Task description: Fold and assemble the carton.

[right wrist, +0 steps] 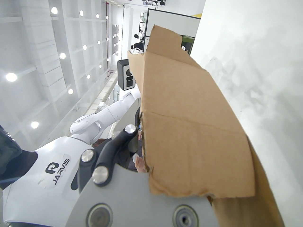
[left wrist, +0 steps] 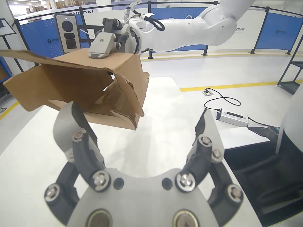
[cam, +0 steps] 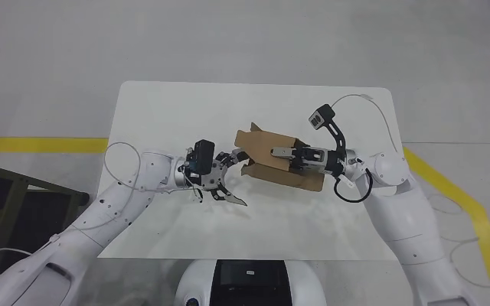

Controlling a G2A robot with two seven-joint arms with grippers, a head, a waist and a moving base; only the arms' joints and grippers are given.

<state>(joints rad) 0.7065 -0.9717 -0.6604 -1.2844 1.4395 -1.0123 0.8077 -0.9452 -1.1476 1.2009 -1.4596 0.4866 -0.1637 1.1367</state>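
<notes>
While the carton (cam: 272, 157) is held up on its side above the middle of the white table (cam: 168, 115) with its open, flapped end facing 9 o'clock in the top view, the right gripper (cam: 295, 153) sits at its 3 o'clock side, clamped on the upper panel. At the carton's 9 o'clock, the left gripper (cam: 230, 180) hangs with its jaws spread wide, holding nothing, one fingertip close by a loose flap. Blue fence panels (left wrist: 277, 34) in the room behind carry dark lettering.

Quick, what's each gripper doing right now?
Left gripper: open, holding nothing.
Right gripper: shut on the carton, clamping its top panel.
</notes>
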